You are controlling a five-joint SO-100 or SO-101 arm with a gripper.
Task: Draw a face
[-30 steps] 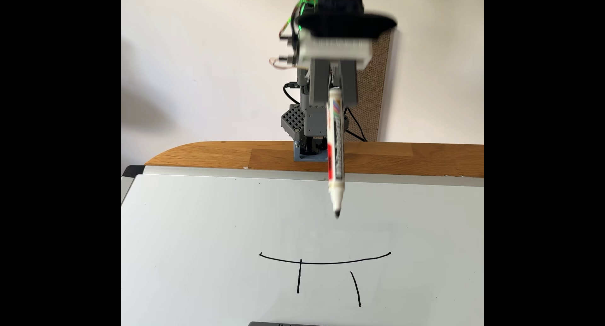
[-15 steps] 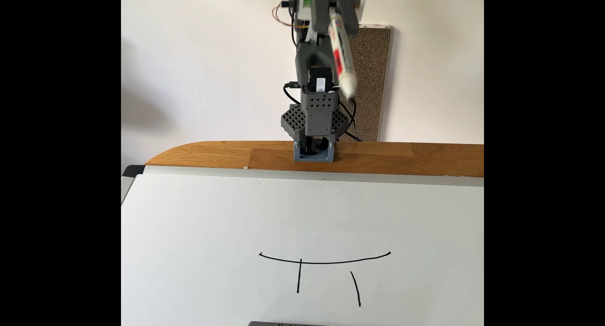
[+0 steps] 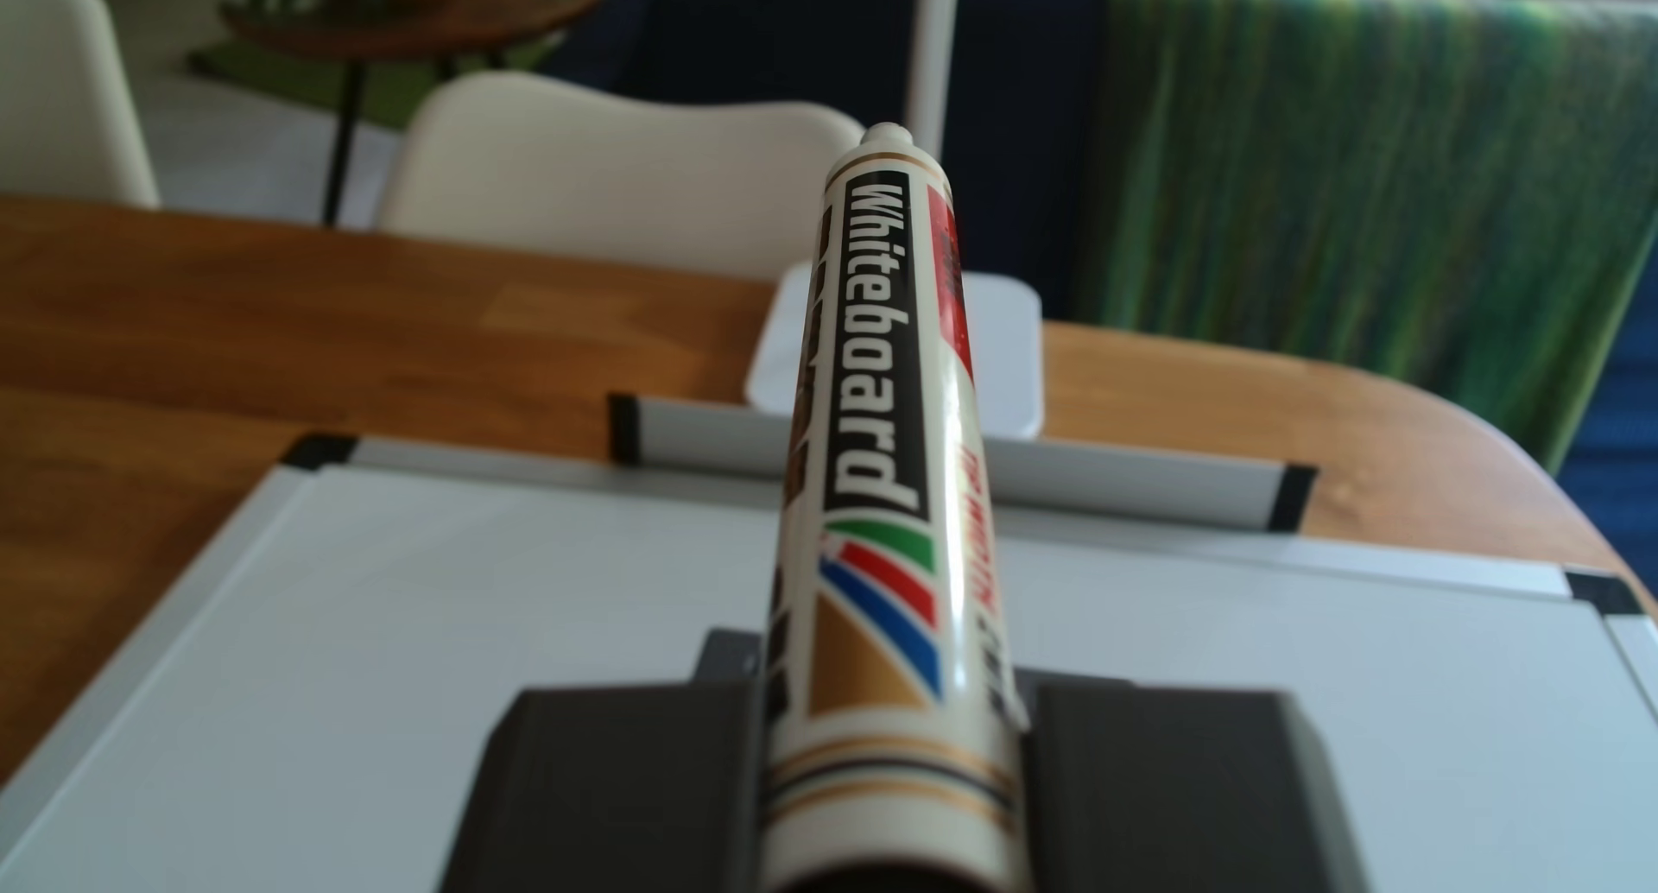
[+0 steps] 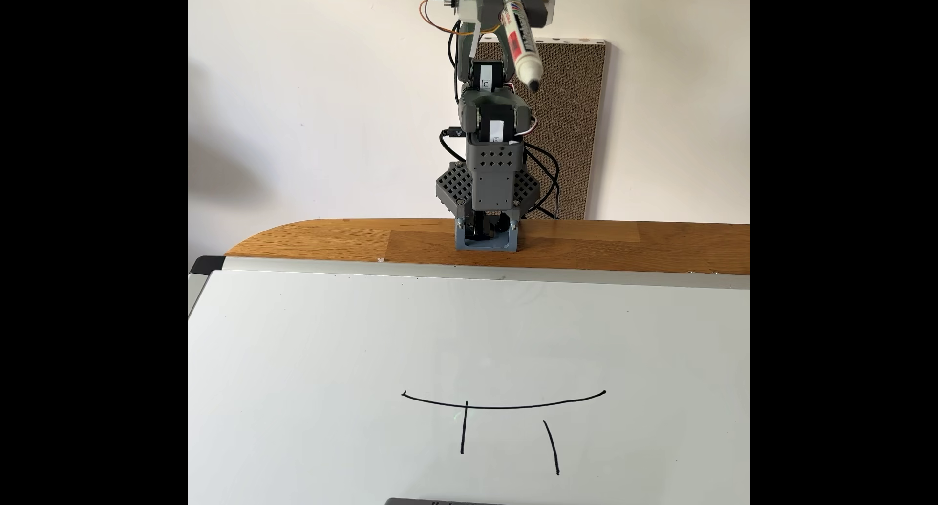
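Observation:
The face (image 4: pixel 502 406) is thin black ink on the whiteboard (image 4: pixel 304 358): a long shallow arc with two short dashes (image 4: pixel 463 429) (image 4: pixel 551 446) below it in the fixed view. My gripper (image 4: pixel 511 8) is raised high over the arm's base, far from the board, and is shut on a white whiteboard marker (image 4: pixel 522 48) whose black tip points down and to the right. In the other view the marker (image 3: pixel 884 462) runs up the middle between my dark grey fingers (image 3: pixel 628 785), with the gripper (image 3: pixel 884 687) shut on it above the whiteboard (image 3: pixel 404 642).
The board lies on a wooden table (image 4: pixel 330 241). A cardboard panel (image 4: pixel 573 129) leans on the wall behind the arm. A dark grey block (image 4: pixel 436 501) peeks in at the bottom edge. Beyond the board stand a white stand base (image 3: pixel 1018 355), a pale chair (image 3: pixel 610 175) and a green cloth (image 3: pixel 1346 184).
The arm has swung up and back from the board, lifting the marker from just above the surface to high near the top edge. The ink strokes are unchanged.

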